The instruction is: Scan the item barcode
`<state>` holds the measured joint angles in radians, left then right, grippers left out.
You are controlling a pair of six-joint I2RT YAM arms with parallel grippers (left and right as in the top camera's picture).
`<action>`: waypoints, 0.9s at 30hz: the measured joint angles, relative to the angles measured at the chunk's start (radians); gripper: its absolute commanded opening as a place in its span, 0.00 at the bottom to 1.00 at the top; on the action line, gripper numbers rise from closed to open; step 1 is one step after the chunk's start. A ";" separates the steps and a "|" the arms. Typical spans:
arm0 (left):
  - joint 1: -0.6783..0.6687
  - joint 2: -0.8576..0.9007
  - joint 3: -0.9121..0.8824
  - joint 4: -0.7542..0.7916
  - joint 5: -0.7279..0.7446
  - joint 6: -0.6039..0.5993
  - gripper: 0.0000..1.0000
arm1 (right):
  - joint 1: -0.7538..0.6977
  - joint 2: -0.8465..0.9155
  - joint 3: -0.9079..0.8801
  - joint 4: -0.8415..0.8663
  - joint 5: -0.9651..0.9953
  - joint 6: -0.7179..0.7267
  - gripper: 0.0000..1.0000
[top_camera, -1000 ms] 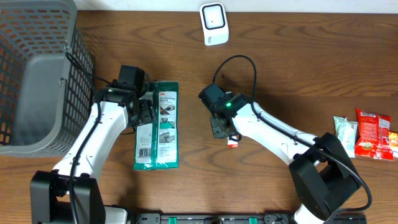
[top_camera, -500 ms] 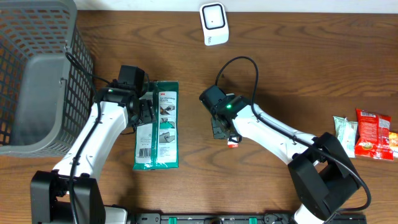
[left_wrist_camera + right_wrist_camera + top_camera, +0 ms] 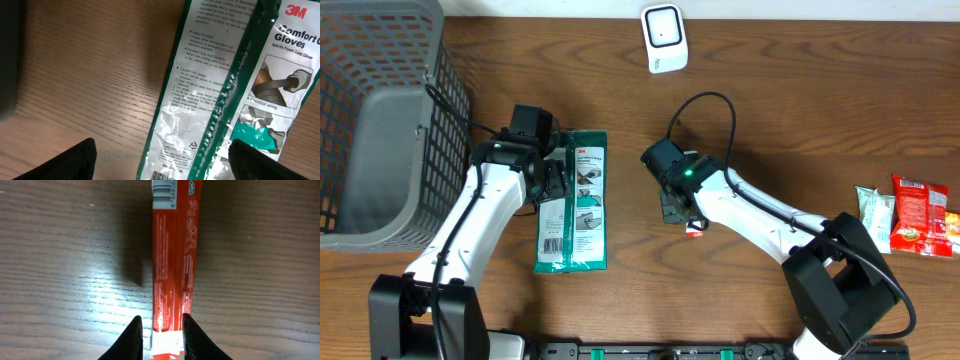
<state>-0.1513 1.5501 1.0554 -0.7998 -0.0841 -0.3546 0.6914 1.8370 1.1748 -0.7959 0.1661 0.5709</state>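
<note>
Open tabletop (image 3: 790, 110) between scanner (image 3: 664, 38) and snack packets (image 3: 918, 212); basket (image 3: 448, 95) blocks left side

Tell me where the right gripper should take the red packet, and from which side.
Best at the end away from the barcode, across the narrow width, coming straight down. The red packet lies flat on the table, long and slim, so its long edges suit the jaws. The right gripper straddles that end, leaving the barcode clear for scanning.
</note>
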 measured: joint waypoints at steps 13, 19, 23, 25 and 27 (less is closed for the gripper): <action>0.000 0.000 0.000 0.000 0.000 0.000 0.85 | 0.000 0.000 -0.061 0.046 0.008 0.025 0.24; 0.000 0.000 0.000 0.000 0.000 0.000 0.85 | 0.000 0.000 -0.064 0.053 0.008 0.025 0.25; 0.000 0.000 0.000 0.000 0.000 0.000 0.85 | 0.000 0.000 -0.063 0.047 0.002 0.026 0.26; 0.000 0.000 0.000 0.000 0.000 0.000 0.85 | 0.000 0.000 -0.062 0.029 -0.008 0.026 0.26; 0.000 0.000 0.000 0.000 0.000 0.000 0.85 | 0.000 0.000 -0.056 0.016 -0.014 0.026 0.26</action>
<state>-0.1513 1.5501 1.0554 -0.7998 -0.0841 -0.3546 0.6910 1.8370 1.1191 -0.7799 0.1524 0.5964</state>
